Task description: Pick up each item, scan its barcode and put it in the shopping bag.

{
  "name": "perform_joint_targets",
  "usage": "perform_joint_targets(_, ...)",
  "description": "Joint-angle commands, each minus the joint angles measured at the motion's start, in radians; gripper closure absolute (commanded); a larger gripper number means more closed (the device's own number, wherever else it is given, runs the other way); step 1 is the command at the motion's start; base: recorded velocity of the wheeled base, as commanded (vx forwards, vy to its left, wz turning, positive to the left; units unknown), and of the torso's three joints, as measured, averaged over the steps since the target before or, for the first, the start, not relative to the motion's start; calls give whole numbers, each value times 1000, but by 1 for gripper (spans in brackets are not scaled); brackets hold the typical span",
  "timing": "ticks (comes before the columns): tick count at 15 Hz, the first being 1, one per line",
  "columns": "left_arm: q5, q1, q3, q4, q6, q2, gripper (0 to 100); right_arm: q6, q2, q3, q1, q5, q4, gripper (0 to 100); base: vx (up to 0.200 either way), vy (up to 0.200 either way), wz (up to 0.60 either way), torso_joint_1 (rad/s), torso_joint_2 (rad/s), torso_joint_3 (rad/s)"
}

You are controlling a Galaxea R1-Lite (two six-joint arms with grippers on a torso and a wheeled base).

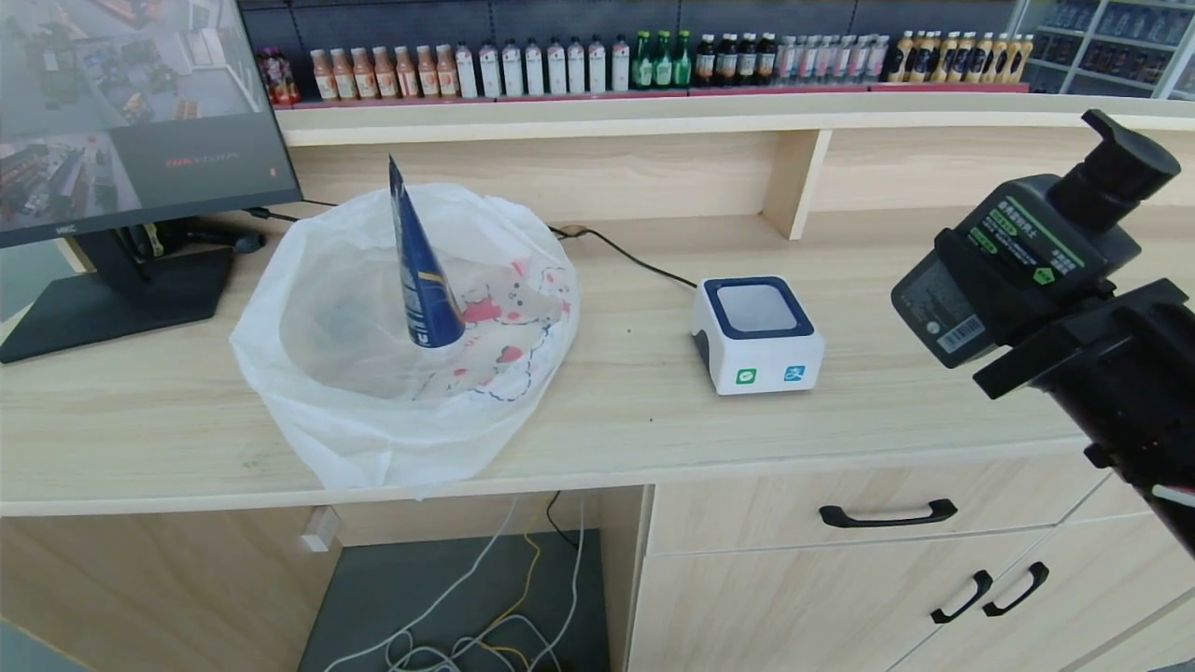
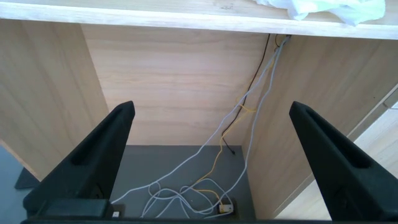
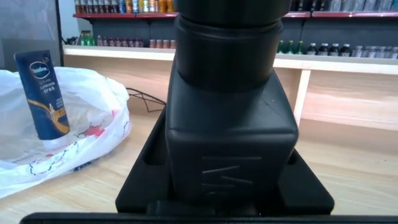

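The right end effector (image 1: 1046, 350) gripped a black plastic bottle (image 1: 1022, 257) near the white cube-shaped scanner (image 1: 756, 336), while the left end effector (image 2: 211, 124) stood wide below the wooden bench (image 1: 616, 429).

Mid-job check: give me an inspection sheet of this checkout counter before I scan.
Surface: wooden counter, no spills seen.
Job's things: black bottle in the air right of the scanner; blue tube standing in the shopping bag.
Clutter: nothing seen.
Tools: right tool shut on the bottle; left tool open, below the counter.
Cables: one cable on the counter behind the scanner; loose wires on the floor beneath.
Surroundings: monitor at left; drink shelf behind; drawers below.
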Motion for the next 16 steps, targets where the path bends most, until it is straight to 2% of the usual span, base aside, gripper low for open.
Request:
perform_joint_targets(1, 0, -2, 0, 0, 0, 0, 0, 1, 12, -14, 1, 8, -1, 100, 0, 0, 0, 0, 0, 0)
perform_joint_targets(2, 0, 0, 0, 0, 0, 0, 0, -31, 32, -45, 4, 46, -1, 100, 0, 0, 0, 0, 0, 0)
perform_joint_targets(7, 0, -2, 0, 0, 0, 0, 0, -155, 168, -241, 81, 46, -1, 100, 0, 0, 0, 0, 0, 0)
perform_joint_targets(11, 0, -2, 0, 0, 0, 0, 0, -244, 243, -327, 143, 46, -1, 100, 0, 0, 0, 0, 0, 0)
perform_joint_targets(16, 0, -2, 0, 0, 0, 0, 0, -289, 255, -476, 145, 51, 187, 100, 0, 0, 0, 0, 0, 0)
